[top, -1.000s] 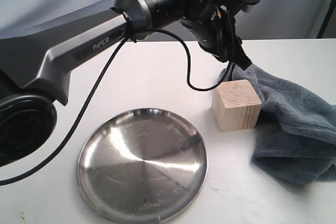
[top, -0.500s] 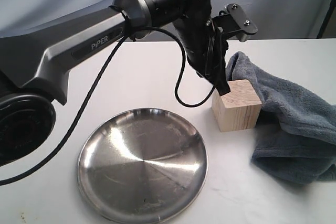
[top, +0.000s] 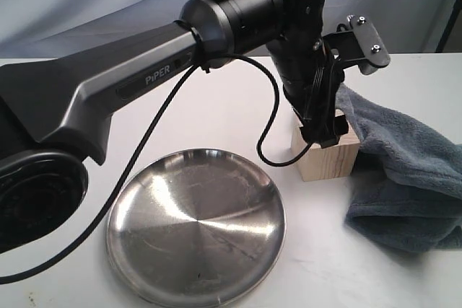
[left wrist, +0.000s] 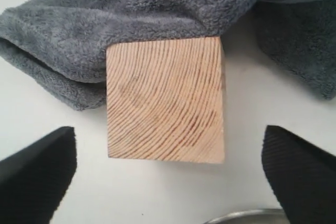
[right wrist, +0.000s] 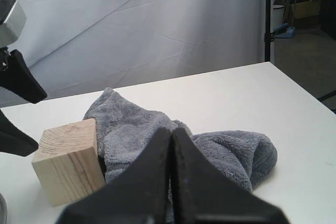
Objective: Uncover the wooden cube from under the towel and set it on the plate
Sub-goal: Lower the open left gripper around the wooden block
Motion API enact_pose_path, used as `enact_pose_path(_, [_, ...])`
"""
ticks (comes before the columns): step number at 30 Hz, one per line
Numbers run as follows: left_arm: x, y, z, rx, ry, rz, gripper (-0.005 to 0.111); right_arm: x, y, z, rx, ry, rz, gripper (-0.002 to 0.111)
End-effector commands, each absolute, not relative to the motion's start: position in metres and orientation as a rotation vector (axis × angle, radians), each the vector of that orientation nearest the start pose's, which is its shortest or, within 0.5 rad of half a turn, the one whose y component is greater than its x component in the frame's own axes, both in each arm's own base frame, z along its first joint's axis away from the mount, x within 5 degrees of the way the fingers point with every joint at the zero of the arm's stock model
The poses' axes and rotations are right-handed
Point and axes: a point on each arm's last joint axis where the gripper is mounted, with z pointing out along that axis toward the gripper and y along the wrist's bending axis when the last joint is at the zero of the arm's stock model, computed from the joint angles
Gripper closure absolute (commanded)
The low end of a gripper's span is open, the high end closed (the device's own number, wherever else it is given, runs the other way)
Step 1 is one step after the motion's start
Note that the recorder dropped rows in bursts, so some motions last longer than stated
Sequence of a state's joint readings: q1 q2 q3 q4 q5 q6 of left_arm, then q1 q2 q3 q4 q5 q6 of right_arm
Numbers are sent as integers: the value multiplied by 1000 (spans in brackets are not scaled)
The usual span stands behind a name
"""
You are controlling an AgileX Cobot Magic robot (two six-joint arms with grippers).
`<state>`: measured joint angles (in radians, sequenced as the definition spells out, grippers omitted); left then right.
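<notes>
Beneath and around the left hand, a white surface. Just past the fingertips, heaped and crumpled, a blue-grey towel, with one fold pressed against the cube's far side and not draped over its top. On the opposite side of the hand from the towel, near but apart, a round shiny plate. Straight under the hand, between its two black fingers, the wooden cube, standing uncovered on the surface, not yet on the plate. Left hand spread wide, gripping nothing, with neither finger touching the wood. Away from the towel and the cube, the right hand, pinched closed on nothing.
</notes>
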<state>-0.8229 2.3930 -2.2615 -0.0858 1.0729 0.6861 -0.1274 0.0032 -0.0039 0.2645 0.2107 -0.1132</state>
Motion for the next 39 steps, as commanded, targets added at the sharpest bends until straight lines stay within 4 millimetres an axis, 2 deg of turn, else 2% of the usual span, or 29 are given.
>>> enact_pose_path(1, [354, -393, 227, 1788, 1893, -150, 4, 56, -2, 195, 183, 1676, 57, 108])
enact_pose_path(12, [352, -402, 200, 1785, 1957, -272, 4, 56, -2, 195, 183, 1676, 57, 108])
enact_pose_path(17, [354, -403, 196, 1774, 1954, -273, 4, 56, -2, 195, 183, 1676, 57, 108])
enact_pose_path(23, [358, -408, 178, 1751, 1957, -275, 4, 56, -2, 195, 183, 1676, 57, 108])
enact_pose_path(28, [360, -410, 170, 1740, 1948, -283, 4, 56, -2, 195, 183, 1676, 57, 108])
enact_pose_path(39, [374, -399, 146, 1727, 2028, -288, 4, 56, -2, 195, 183, 1676, 57, 108])
